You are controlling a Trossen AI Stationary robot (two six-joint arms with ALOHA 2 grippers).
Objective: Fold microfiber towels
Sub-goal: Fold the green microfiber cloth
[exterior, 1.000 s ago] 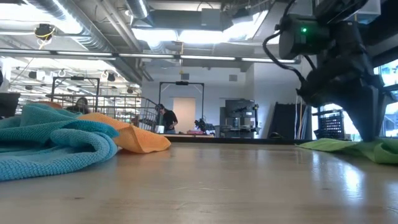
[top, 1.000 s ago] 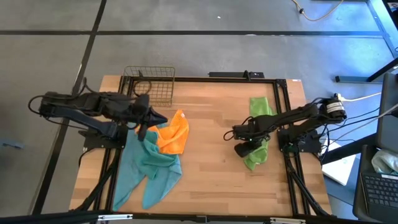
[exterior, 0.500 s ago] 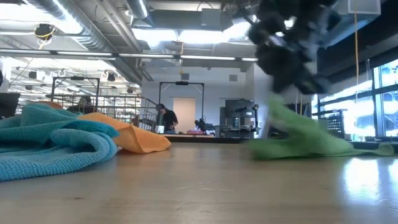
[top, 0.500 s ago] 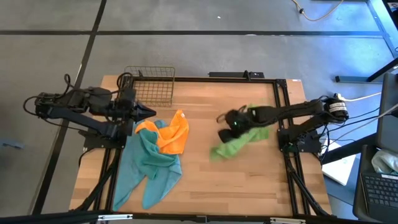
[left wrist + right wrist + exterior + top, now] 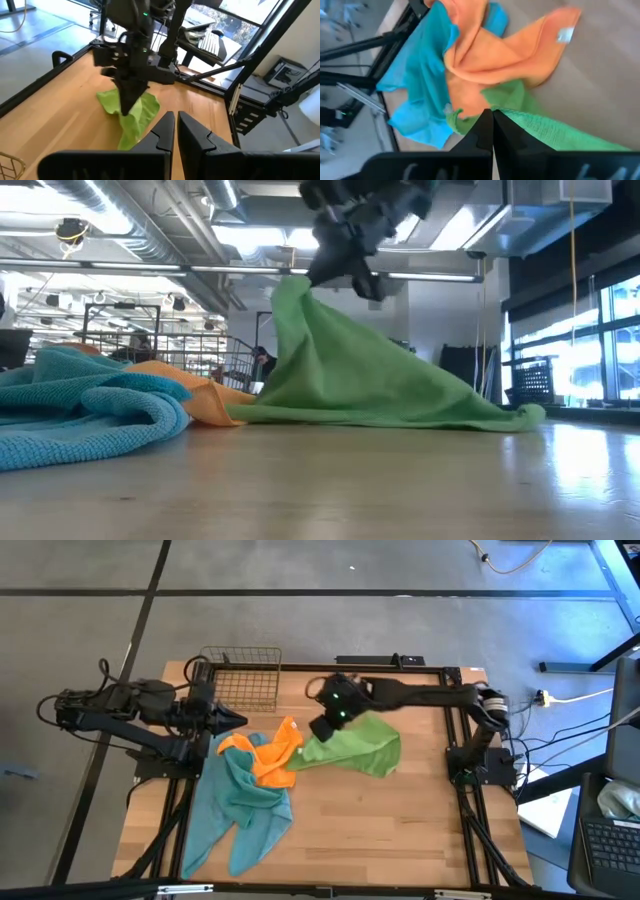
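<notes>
A wire basket [image 5: 240, 677] stands at the table's [image 5: 350, 830] far edge, left of centre, behind the cloth pile. The teal towel [image 5: 235, 808] lies crumpled at the left front of the table, with the orange towel [image 5: 274, 752] bunched on its far side; in the low view the two overlap, orange [image 5: 215, 402] behind teal [image 5: 85, 412]. The green towel [image 5: 352, 748] is at mid-table, one corner lifted, the rest draped down to the wood, its low left edge reaching the orange towel. In the low view it hangs as a slanted sheet [image 5: 350, 375] from the raised corner. The right gripper [image 5: 326, 727] is extended across the table to the centre, above the surface, fingers fully closed on the green towel's raised corner; the right wrist view shows the green cloth [image 5: 555, 131] pinched at the fingertips. The left gripper [image 5: 240, 720] sits at the left edge beside the basket, clear of the towels, fingers closed together and holding nothing.
</notes>
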